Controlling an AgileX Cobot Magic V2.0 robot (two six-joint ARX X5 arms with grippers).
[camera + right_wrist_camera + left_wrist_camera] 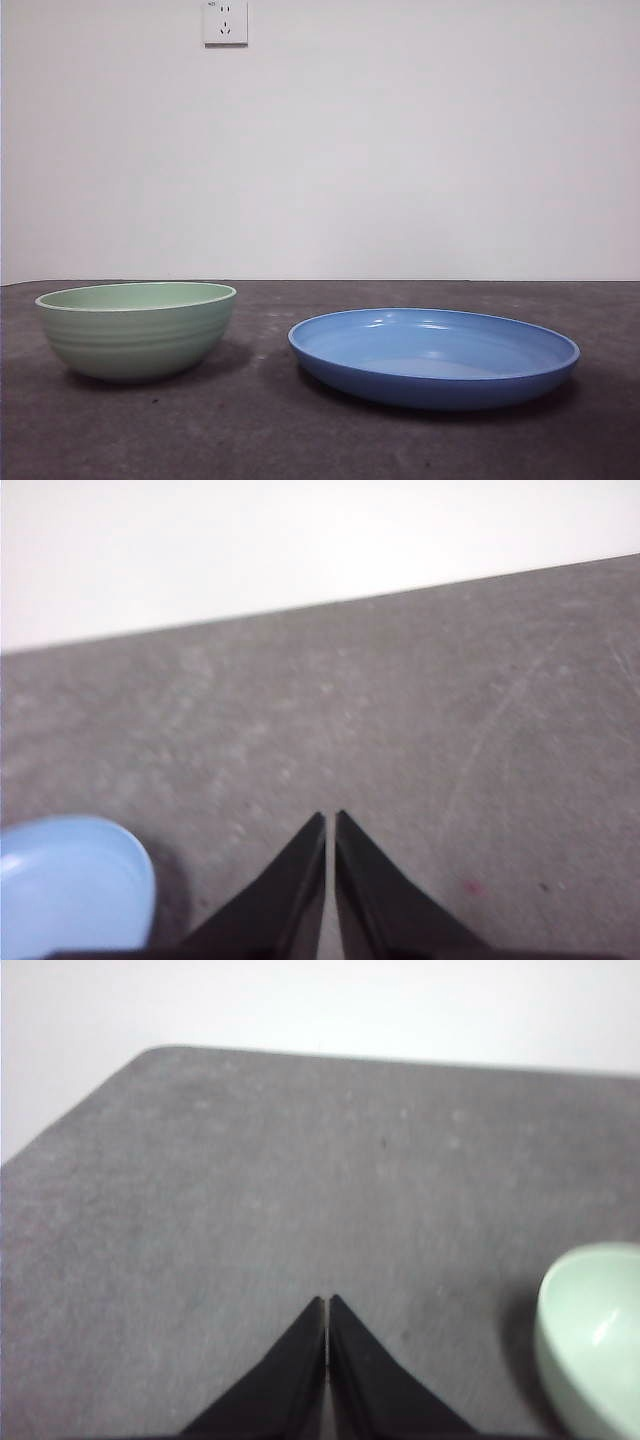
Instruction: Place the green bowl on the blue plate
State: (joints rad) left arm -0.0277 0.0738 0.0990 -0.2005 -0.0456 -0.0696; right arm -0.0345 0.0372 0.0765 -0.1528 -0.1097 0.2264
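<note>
The green bowl (pixel 137 329) stands upright on the dark grey table at the left of the front view, ridged outside, nothing in it. To its right lies the blue plate (pixel 434 357), wide and shallow, a small gap apart from the bowl. Neither arm shows in the front view. In the left wrist view my left gripper (pixel 328 1300) hangs above bare table, shut, with the bowl's rim (pixel 590 1335) off to one side. In the right wrist view my right gripper (pixel 330 816) is shut above bare table, the plate's edge (pixel 70 885) beside it.
A white wall runs behind the table (pixel 300 430), with a white power socket (pixel 225 22) high on it. The table's far edge and a rounded corner (pixel 160 1052) show in the left wrist view.
</note>
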